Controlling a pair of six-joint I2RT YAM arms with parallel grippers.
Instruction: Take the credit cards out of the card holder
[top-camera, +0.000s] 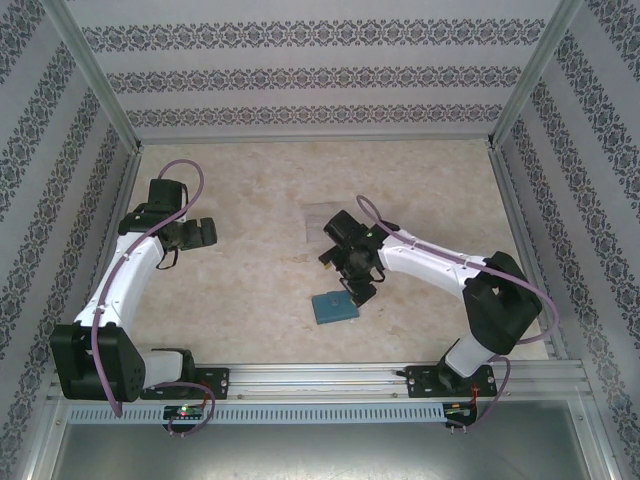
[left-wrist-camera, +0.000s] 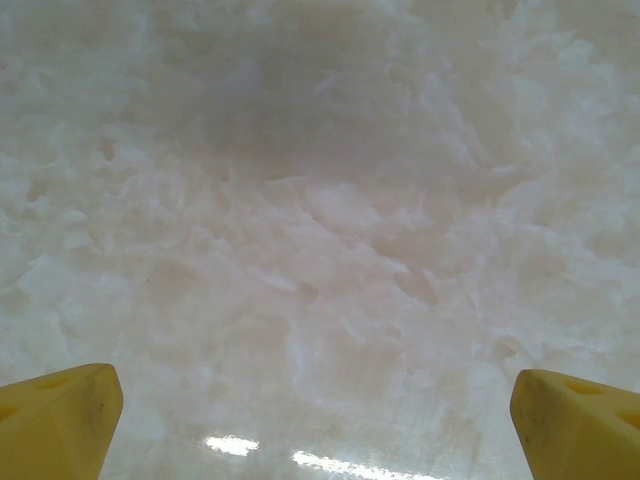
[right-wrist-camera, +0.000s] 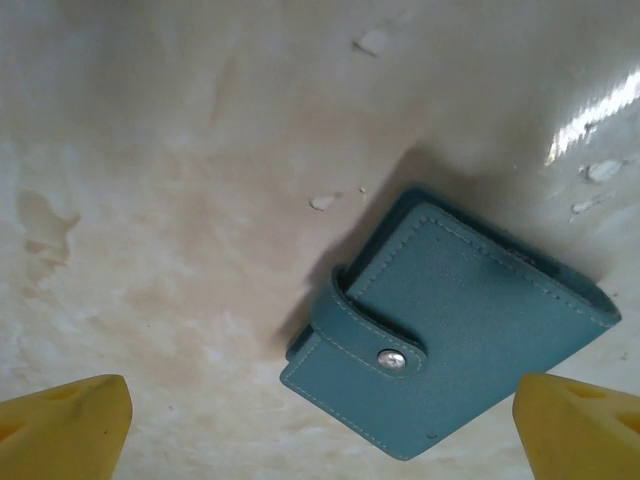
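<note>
Surveying from the largest item down: the marbled worktop (top-camera: 250, 290) is noted to carry very little. The left arm (top-camera: 125, 275) is held over bare surface, well apart from the task's thing. Its left pincer (left-wrist-camera: 320, 420) is released, jaws spread wide with nothing between them. The right arm (top-camera: 430, 265) is stretched toward the centre. The right pincer (top-camera: 358, 288) is poised just above the card holder (right-wrist-camera: 450, 320), likewise released, and nothing is grasped.

The card holder is found lying flat near the middle of the worktop, closed. Its tab (right-wrist-camera: 365, 335) is folded over one edge and fastened by a small metal snap (right-wrist-camera: 391, 359). The credit cards are therefore judged to be inside. A clear plastic piece (top-camera: 322, 218) is noted further back, beside the right wrist.

Step in hand, as judged: unfastening the holder. To be done well, the body should be pinned flat by one pincer. The tab's free end should then be pinched by the other and peeled off the snap. If the cover alone is pulled, the light case is likely to be dragged across the smooth surface.
</note>
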